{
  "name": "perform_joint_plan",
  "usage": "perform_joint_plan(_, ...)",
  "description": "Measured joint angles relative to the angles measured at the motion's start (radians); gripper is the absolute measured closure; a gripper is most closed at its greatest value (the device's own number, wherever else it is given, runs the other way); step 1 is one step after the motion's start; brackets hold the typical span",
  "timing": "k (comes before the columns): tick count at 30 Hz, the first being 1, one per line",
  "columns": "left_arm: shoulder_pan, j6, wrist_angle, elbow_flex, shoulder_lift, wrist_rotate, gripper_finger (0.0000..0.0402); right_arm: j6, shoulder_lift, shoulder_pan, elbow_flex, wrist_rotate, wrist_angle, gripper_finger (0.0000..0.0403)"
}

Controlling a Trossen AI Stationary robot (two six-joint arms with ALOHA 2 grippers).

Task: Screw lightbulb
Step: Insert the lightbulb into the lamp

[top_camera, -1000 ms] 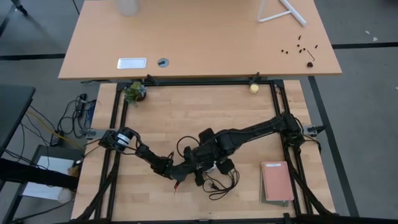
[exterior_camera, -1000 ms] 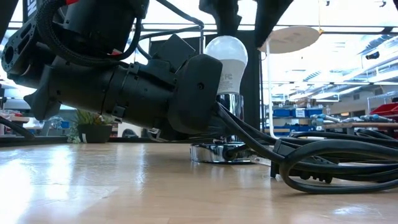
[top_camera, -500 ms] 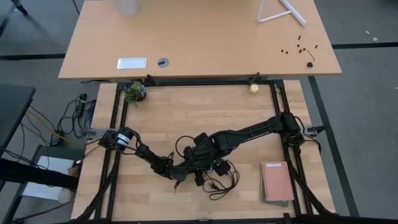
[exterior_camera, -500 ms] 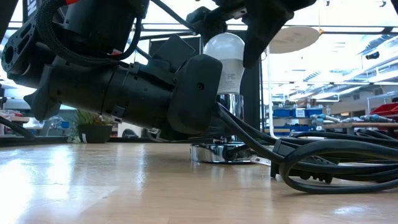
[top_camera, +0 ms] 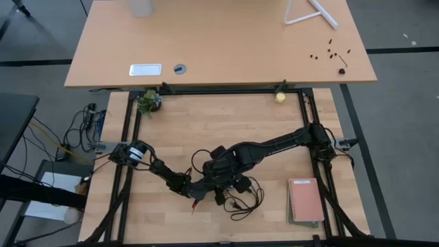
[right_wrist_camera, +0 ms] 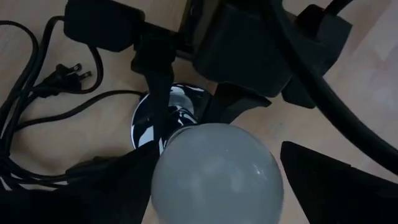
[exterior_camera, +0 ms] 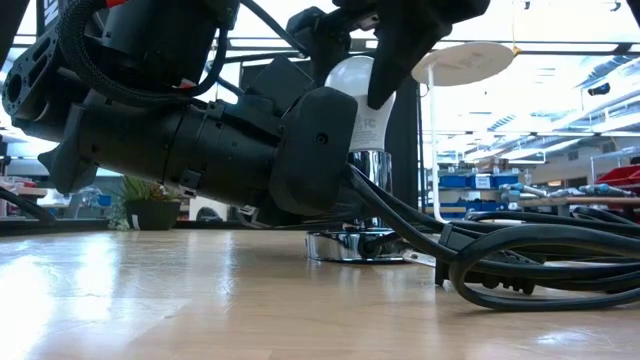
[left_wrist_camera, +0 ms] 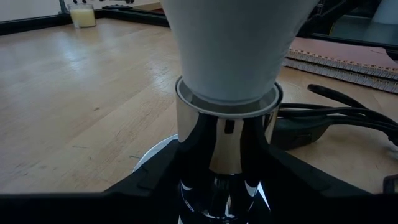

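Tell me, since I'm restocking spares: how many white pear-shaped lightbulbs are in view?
1. The white pear-shaped lightbulb stands upright in the shiny silver socket mid-table, between both grippers. Others could be hidden behind the arms.

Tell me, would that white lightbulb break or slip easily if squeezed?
Probably. The lightbulb looks smooth and rounded, so a pincer could slide off its dome. It seems thin-shelled, so likely fragile and light. Standing upright in the chrome socket, it probably won't roll.

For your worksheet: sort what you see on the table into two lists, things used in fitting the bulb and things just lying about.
In use: lightbulb; shiny socket with black cord; left tool at the socket; right tool over the bulb.

Lying about: notebook; small potted plant; yellowish candle in a glass jar.
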Motion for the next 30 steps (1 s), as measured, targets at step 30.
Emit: perform_joint_plan(30, -0.001, 0.001, -0.007, 0.0, -0.001, 0.003, 0.0206, 0.643, 0.0, 0.003, -0.063, -0.044, 0.006, 0.0141)
